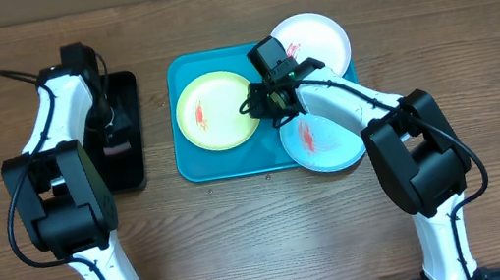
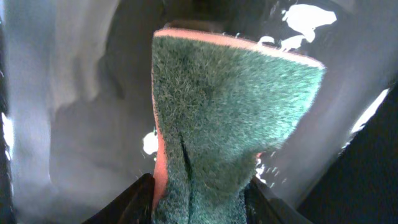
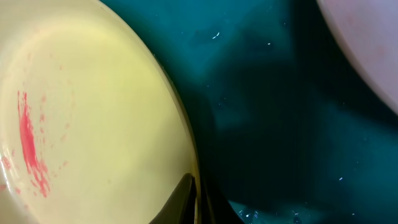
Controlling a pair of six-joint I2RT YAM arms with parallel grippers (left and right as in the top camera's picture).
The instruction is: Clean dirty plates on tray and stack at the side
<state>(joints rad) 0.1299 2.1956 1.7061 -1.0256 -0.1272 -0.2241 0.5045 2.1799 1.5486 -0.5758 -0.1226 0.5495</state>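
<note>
Pinched at its rim, the yellow-green plate [image 3: 93, 112] lies on the turquoise tray [image 3: 267, 137], with the right gripper [image 3: 195, 200] clamped shut on that edge (its red smear sits toward the opposite side). White plate [image 1: 319, 35] and mint plate [image 1: 326, 148] flank the gripper. Over the black tray [image 1: 129, 128], the left gripper [image 2: 199, 202] squeezes a green sponge [image 2: 230, 106].

Brown wood-grain table [image 1: 247, 250], even light.
</note>
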